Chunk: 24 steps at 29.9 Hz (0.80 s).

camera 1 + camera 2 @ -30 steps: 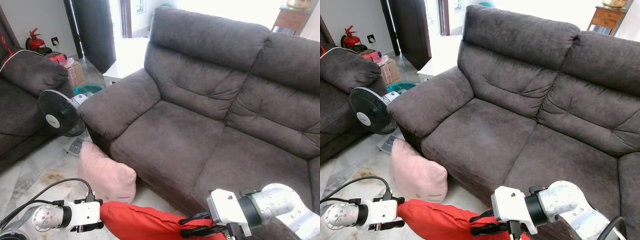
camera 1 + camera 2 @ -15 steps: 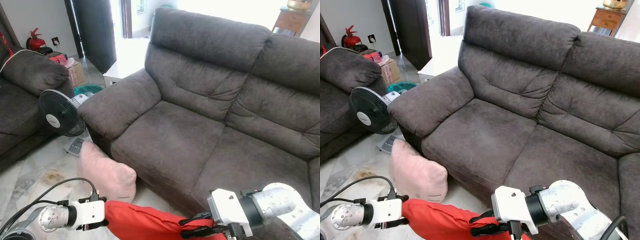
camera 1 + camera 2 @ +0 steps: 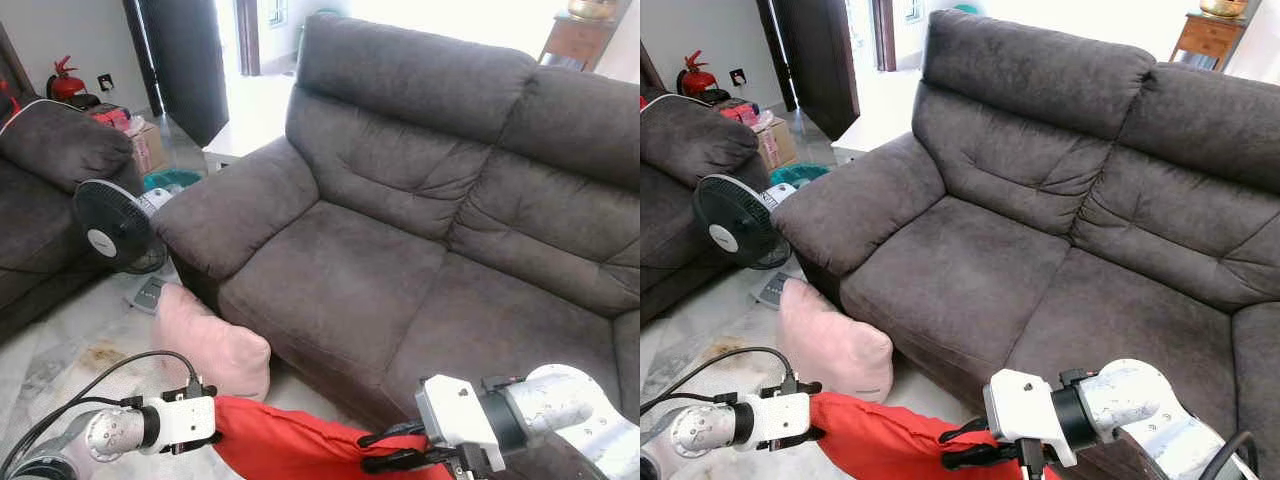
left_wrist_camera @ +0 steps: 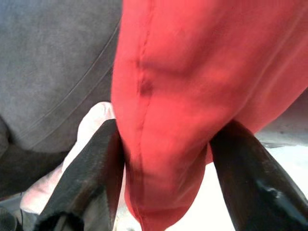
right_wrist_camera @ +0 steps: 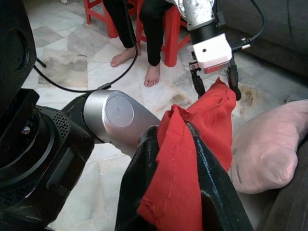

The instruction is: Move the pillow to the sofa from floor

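A red pillow (image 3: 290,448) hangs stretched between my two grippers, low in front of the dark grey sofa (image 3: 400,250). My left gripper (image 3: 212,437) is shut on the pillow's left end; its black fingers (image 4: 89,180) pinch the red cloth (image 4: 168,106). My right gripper (image 3: 385,452) is shut on the pillow's right end (image 5: 180,183), near the sofa's front edge. A pink pillow (image 3: 212,345) leans on the floor against the sofa's front, under the left armrest.
A black standing fan (image 3: 108,228) is on the tiled floor left of the sofa. Another dark sofa (image 3: 50,190) stands at the far left, with boxes (image 3: 140,140) behind it. A seated person's bare feet (image 5: 139,67) and a red stool show in the right wrist view.
My left gripper has slid a little to the right with the red pillow's end. The right gripper has stayed in place. The camera has shifted slightly.
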Tool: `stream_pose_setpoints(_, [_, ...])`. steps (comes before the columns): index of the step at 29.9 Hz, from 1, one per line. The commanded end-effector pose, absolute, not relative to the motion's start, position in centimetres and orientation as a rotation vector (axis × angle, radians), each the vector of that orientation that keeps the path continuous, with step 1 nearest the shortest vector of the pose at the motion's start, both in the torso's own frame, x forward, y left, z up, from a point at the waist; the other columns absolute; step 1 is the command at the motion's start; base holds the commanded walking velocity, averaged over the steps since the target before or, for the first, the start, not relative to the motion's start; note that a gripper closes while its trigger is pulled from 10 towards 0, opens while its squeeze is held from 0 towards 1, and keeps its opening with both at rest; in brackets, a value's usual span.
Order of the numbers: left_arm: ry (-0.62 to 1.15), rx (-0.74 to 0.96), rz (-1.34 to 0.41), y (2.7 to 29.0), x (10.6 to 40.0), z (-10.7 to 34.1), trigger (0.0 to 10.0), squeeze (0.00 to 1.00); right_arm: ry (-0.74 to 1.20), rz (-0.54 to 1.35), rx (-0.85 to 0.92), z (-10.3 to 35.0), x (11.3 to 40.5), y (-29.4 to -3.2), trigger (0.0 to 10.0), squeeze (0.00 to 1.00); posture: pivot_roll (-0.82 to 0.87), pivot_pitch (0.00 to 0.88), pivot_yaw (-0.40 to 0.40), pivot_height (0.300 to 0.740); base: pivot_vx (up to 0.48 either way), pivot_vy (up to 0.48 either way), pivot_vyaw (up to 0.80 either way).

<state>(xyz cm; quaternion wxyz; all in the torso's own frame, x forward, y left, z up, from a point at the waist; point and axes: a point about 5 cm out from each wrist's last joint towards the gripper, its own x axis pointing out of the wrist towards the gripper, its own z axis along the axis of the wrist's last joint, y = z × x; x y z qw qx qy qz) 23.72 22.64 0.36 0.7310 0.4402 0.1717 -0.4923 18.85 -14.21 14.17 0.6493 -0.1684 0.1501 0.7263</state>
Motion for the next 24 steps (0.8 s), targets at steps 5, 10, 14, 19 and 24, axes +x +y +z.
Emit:
stream_pose_setpoints(5, [0.383, 0.984, -1.090, 22.59, 23.86, 0.32, 0.0, 0.00, 0.215, 1.675, -0.426, 16.55, 18.98, -13.72, 10.0, 0.00, 0.06, 0.000, -0.067, 0.740, 0.000, 0.000, 0.00])
stream_pose_setpoints(10, [0.391, 0.985, -1.093, 22.63, 23.82, 0.25, 0.0, 0.00, 0.214, 1.671, -0.428, 16.52, 19.05, -13.70, 10.0, 0.00, 0.06, 0.000, -0.067, 0.740, 0.000, 0.000, 0.00])
stream_pose_setpoints(14, [0.395, 0.968, -1.099, 22.44, 23.58, 0.04, 0.0, 0.00, 0.220, 1.664, -0.435, 16.32, 19.18, -13.69, 10.0, 0.00, 0.06, 0.000, -0.067, 0.740, 0.000, 0.000, 0.00])
stream_pose_setpoints(19, [0.397, 0.956, -1.117, 22.16, 23.23, -0.24, 0.0, 0.00, 0.219, 1.664, -0.434, 16.28, 19.20, -13.64, 10.0, 0.00, 0.07, 0.000, -0.067, 0.740, 0.000, 0.000, 0.00])
stream_pose_setpoints(24, [0.401, 0.949, -1.121, 22.14, 23.09, -0.33, 0.0, 0.00, 0.218, 1.663, -0.434, 16.29, 19.22, -13.61, 10.0, 0.00, 0.07, 0.000, -0.066, 0.740, 0.000, 0.000, 0.00])
